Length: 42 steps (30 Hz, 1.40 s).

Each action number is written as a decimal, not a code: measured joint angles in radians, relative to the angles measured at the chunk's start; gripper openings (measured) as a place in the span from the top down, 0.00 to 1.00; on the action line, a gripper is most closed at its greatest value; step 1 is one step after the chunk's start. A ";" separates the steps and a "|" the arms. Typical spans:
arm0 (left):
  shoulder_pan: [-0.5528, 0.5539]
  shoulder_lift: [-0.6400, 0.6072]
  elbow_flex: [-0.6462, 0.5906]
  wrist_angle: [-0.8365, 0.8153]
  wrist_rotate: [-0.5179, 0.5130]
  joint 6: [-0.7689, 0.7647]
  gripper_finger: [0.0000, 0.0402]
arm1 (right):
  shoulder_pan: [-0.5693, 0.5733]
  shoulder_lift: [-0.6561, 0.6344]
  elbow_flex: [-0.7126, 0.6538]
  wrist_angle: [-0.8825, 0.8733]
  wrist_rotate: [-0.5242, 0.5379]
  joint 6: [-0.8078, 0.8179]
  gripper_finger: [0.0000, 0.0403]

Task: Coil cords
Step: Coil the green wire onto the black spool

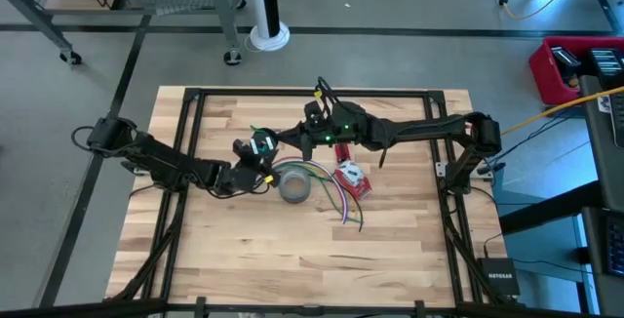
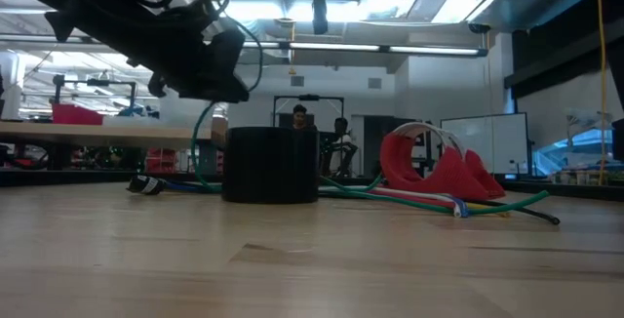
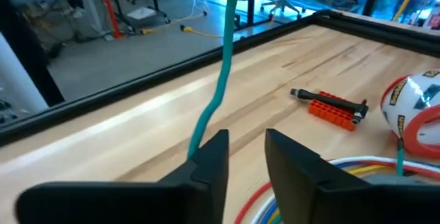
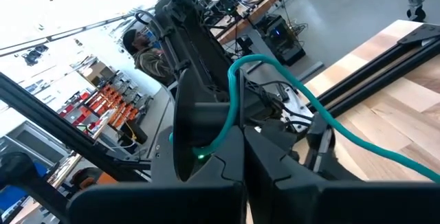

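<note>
The green cord (image 4: 271,73) is strung between the two arms above the middle of the table, lifted clear of the wood — probably so that a loop can be formed in the air rather than dragged over the clutter below. The right gripper (image 4: 244,136), reaching in from the right side toward the table's centre, has its fingers pressed together on the cord, which arches up out of the pinch and runs away toward the table frame (image 4: 385,80). The left gripper (image 3: 246,157), just left of the grey tape roll (image 1: 294,187), stands with its fingers apart; the cord passes beside the outer face of one finger (image 3: 213,159) and climbs away from it, so it looks guided or freshly let go rather than clamped, though whether it touches that finger I cannot tell. In the high view the other coloured cords (image 1: 341,206) lie fanned on the wood beside the roll and a red packet (image 1: 353,179). From table height the dark roll (image 2: 271,165) stands upright with cords trailing past its base. My reading is that the right arm anchors one end while the left repositions for the next wrap; the risk is the loose span sagging onto the roll and snagging.
</note>
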 joint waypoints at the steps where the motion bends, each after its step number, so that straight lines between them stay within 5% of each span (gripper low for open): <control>1: 0.005 0.000 0.000 0.002 0.010 -0.007 0.75 | 0.000 0.000 0.000 0.000 0.000 0.000 1.00; 7: 0.014 0.000 0.010 0.054 0.065 -0.069 0.64 | 0.000 0.000 0.000 0.001 0.074 -0.029 1.00; 18: 0.014 0.000 0.010 0.179 0.051 0.168 0.65 | -0.001 0.000 0.000 0.002 0.321 -0.105 1.00; 42: 0.127 0.005 0.010 0.183 -0.027 0.282 0.65 | 0.059 0.001 0.000 0.086 0.284 -0.132 1.00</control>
